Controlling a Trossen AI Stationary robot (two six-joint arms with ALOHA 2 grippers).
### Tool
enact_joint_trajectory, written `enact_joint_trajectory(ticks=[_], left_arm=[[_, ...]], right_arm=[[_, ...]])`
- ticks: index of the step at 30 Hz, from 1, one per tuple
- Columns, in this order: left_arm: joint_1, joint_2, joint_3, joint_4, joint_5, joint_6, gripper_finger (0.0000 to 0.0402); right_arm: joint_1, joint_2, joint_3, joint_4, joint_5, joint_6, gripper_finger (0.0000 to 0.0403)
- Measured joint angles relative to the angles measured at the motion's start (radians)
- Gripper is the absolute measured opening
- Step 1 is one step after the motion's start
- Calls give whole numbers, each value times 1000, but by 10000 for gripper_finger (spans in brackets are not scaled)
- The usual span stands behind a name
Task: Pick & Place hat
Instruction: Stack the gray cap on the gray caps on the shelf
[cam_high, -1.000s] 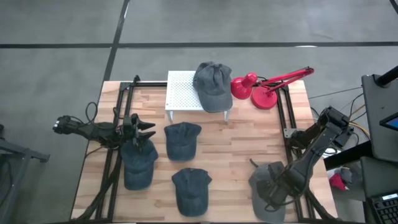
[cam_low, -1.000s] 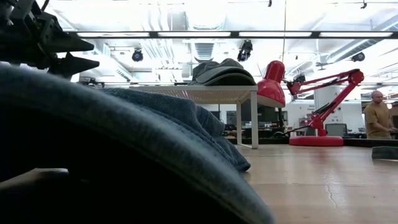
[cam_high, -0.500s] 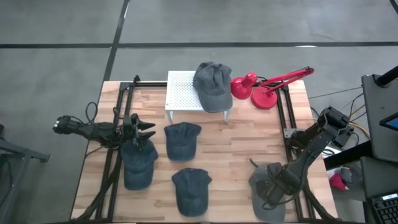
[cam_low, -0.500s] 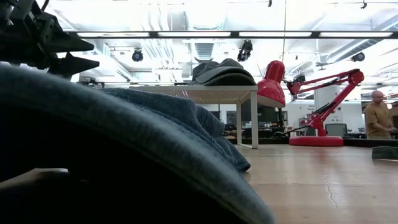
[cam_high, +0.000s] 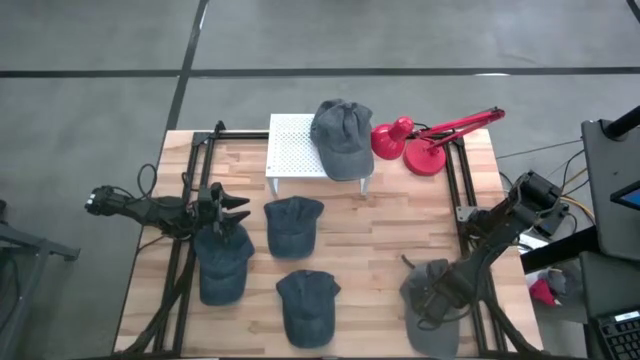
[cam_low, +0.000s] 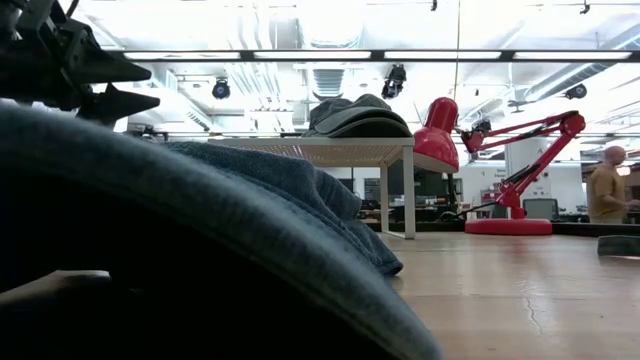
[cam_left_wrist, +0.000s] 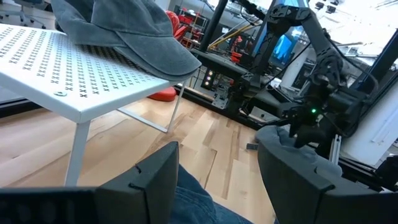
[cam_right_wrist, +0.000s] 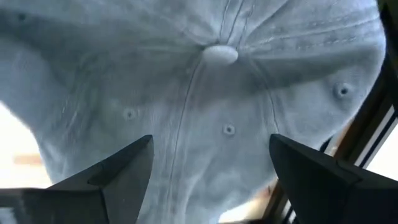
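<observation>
Several denim caps are in view. One lies on the white perforated stand (cam_high: 300, 148), crown up (cam_high: 342, 135). One lies mid-table (cam_high: 292, 225), one at the near edge (cam_high: 307, 305), one at the left (cam_high: 222, 265), and a grey one at the near right (cam_high: 425, 300). My right gripper (cam_high: 437, 298) is open, pointing down right over the grey cap's crown (cam_right_wrist: 217, 56), one finger on each side. My left gripper (cam_high: 232, 211) is open and hovers above the far end of the left cap (cam_left_wrist: 193, 202). It also shows in the low view (cam_low: 120, 85). My right gripper comes at the grey cap's crown (cam_right_wrist: 205, 124) from above with its fingers (cam_right_wrist: 118, 174) spread to either side of it. I cannot tell whether the fingers touch the cloth. The cap lies flat on the table.
A red desk lamp (cam_high: 425, 140) stands at the far right beside the stand. Black frame rails run along the table's left (cam_high: 185, 250) and right (cam_high: 465, 190) sides. Bare wood (cam_high: 370, 240) lies between the middle caps and the grey cap. A person (cam_low: 605, 190) stands in the room beyond.
My right gripper has moved down over the grey cap, staying open. The caps and my left arm have kept still.
</observation>
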Motion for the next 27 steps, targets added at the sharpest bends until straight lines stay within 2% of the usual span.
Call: enact_joint_trajectory(ticks=[7, 14, 20, 27], left_arm=[[0, 0, 0, 12, 0, 0, 223], [0, 0, 0, 12, 0, 0, 223], [0, 0, 0, 11, 0, 0, 223], [0, 0, 0, 11, 0, 0, 223]], right_arm=[[-38, 0, -50, 38, 1, 0, 313], [-53, 0, -115, 183, 1, 11, 303], [-74, 0, -142, 207, 1, 10, 293], [-87, 0, -151, 212, 7, 11, 258]])
